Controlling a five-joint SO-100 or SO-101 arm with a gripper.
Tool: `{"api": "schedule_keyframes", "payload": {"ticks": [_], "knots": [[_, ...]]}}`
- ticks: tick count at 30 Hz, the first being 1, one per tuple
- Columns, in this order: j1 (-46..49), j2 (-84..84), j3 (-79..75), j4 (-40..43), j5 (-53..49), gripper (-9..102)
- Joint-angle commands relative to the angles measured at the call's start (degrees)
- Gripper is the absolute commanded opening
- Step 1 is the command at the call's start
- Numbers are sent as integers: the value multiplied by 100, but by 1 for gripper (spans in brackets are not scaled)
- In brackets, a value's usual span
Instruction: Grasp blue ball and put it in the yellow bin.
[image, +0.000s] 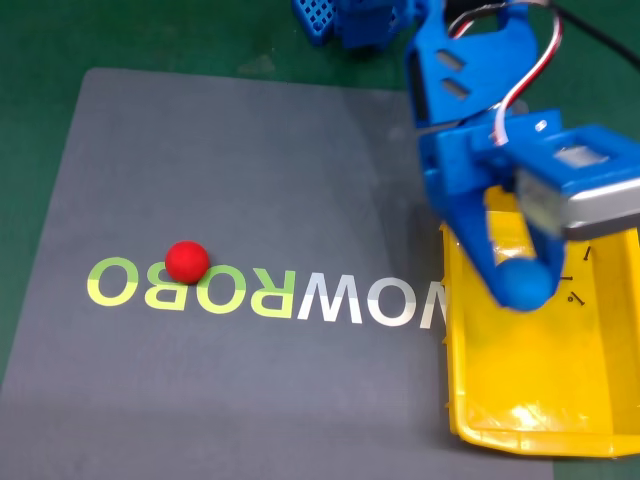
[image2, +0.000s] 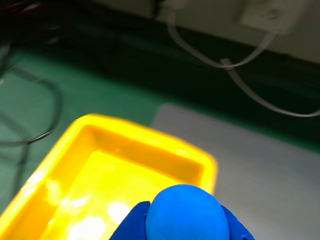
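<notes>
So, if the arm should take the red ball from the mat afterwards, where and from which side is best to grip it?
Grip the red ball across its middle, coming straight down from above. It is a small sphere, so any pair of opposite sides serves, and it lies free on the grey mat on the printed letters, nothing touching it. The gripper now holds the blue ball over the yellow bin.

My fixed view looks steeply down over the mat; my wrist view sits close above the yellow bin, which both share.

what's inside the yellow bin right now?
Yellow bin interior: glare on the bare floor, small dark marks near its far end. End effector, gripping the blue ball, hangs over and hides part.
</notes>
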Motion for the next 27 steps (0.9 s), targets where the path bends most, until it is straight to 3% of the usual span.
{"api": "schedule_keyframes", "payload": {"ticks": [1,9,11,14,17,27], "knots": [[-378,659,237,53,88,0],[-729,1090,914,114,62,2],[-729,1063,914,114,44,10],[-668,1046,914,114,35,31],[-598,1028,914,114,53,41],[-483,1046,914,88,18,41]]}}
